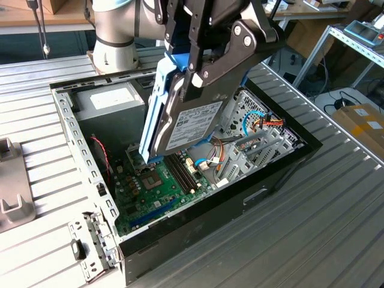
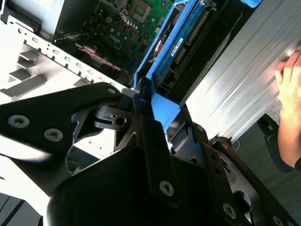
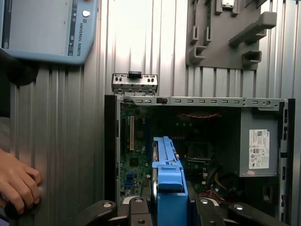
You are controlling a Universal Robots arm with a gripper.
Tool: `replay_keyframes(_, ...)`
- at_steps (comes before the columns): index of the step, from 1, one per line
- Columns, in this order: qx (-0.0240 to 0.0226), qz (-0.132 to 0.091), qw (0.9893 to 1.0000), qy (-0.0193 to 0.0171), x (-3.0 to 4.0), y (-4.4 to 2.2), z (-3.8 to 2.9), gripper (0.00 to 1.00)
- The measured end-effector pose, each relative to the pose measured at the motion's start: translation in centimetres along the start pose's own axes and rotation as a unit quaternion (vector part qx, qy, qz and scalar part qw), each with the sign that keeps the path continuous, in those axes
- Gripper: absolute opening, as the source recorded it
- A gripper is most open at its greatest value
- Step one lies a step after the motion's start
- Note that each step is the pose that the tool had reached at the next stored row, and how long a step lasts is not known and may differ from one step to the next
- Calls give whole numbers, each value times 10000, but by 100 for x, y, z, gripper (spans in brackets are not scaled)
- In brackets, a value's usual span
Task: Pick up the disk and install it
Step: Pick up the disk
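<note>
The disk, a grey metal drive with a white label and light-blue rails, hangs tilted on edge above the open computer case. My gripper is shut on its upper end, black fingers clamping both sides. The disk's lower corner hovers over the green motherboard, beside the silver drive cage. In the second wrist view the disk points from my gripper toward the case. In the first wrist view the blue rail rises from between my fingers, over the case.
A grey power-supply box fills the case's far corner. Cables lie near the cage. A loose metal bracket and a grey fixture sit on the ribbed table. A person's hand rests on the table near a pendant.
</note>
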State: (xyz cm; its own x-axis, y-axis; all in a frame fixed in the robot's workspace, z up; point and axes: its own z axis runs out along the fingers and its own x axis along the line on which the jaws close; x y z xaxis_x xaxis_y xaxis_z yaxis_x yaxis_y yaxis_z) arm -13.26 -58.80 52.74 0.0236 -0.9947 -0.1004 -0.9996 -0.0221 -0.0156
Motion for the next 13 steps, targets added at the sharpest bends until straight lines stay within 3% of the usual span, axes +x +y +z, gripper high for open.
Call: replay_keyframes(13,1,0,10000,-1,27,-60,13,37)
